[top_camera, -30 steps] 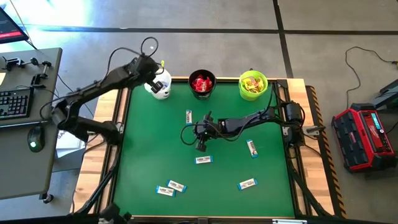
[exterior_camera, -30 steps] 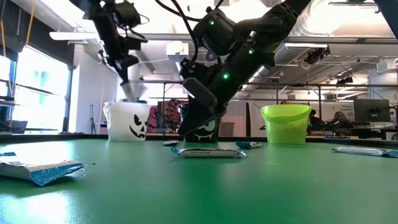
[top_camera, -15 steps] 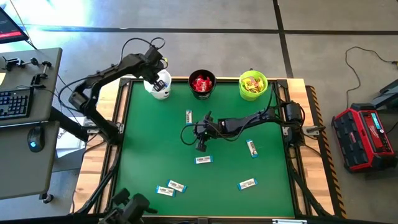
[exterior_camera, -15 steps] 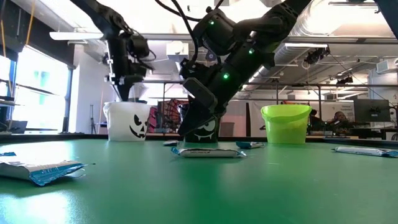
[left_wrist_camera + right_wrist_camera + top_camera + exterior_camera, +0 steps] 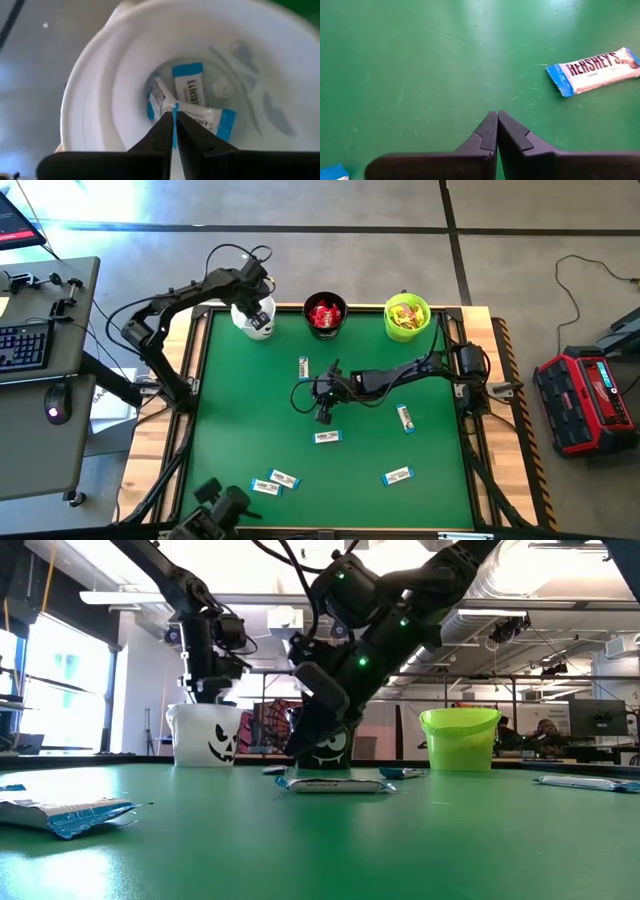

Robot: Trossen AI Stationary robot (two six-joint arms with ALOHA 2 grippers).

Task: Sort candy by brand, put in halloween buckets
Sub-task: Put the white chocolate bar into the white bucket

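Green felt table [image 5: 230, 420] carries scattered white-and-blue bars [image 5: 326, 437], grey floor [image 5: 330, 265] around.

3 buckets [image 5: 326, 316] along table's [image 5: 230, 420] far edge, 6 bars [image 5: 327, 437] scattered before them — left gripper [image 5: 253, 310] over leftmost.

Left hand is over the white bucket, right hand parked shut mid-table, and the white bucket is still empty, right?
Not quite: the white bucket is not empty. The left wrist view shows white-and-blue bars lying in its bottom. The rest holds: the left hand is over that bucket, and the right hand sits shut above the middle of the table.
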